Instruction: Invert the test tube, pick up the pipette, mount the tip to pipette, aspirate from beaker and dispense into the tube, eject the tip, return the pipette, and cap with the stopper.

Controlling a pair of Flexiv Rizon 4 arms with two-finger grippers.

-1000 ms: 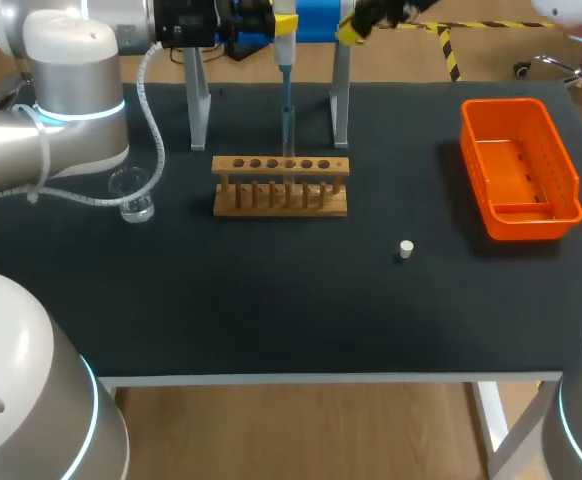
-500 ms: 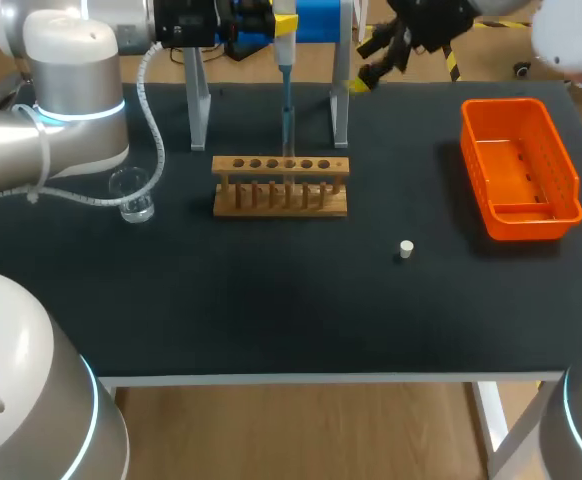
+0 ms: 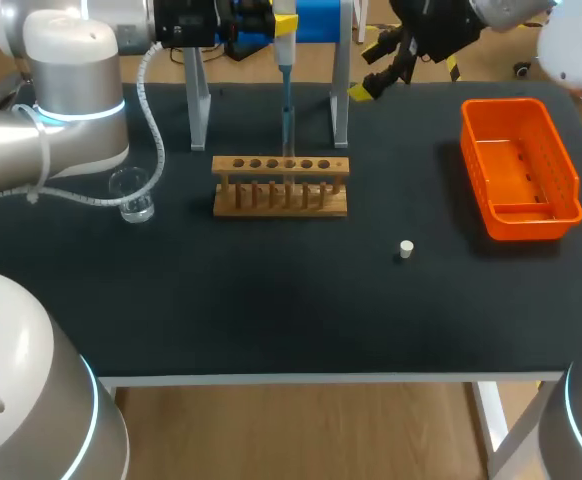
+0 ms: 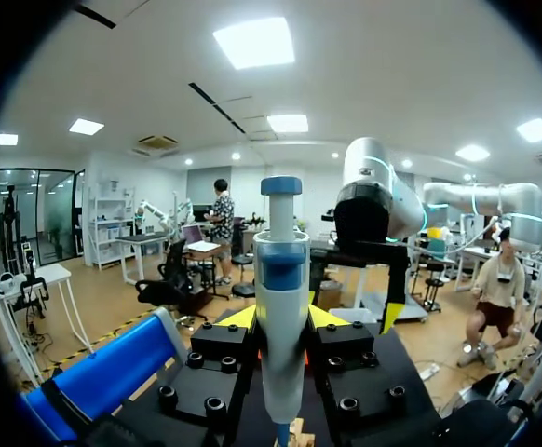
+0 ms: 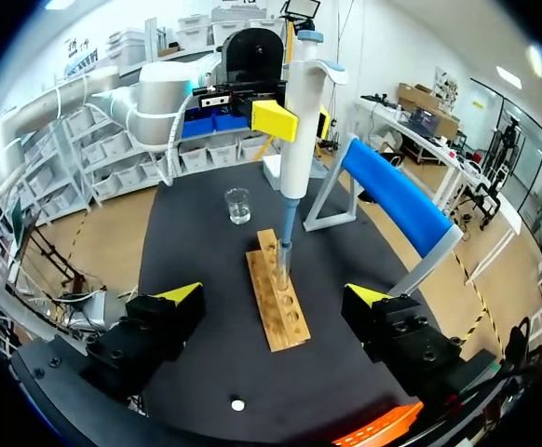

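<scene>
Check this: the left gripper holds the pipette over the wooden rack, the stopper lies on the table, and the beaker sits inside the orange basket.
One mistake: the beaker is not inside the orange basket; it stands on the table beside the wooden rack, as the head view shows. The left gripper does hold the pipette over the rack, and the stopper lies on the table.

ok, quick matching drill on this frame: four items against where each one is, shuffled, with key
1 pipette
2 beaker
3 stopper
4 orange bin

A lying loose on the table, front-right of the rack
B held in the left gripper, above the rack
C at the table's right side
D standing left of the rack

Pairs: 1-B, 2-D, 3-A, 4-C
</scene>
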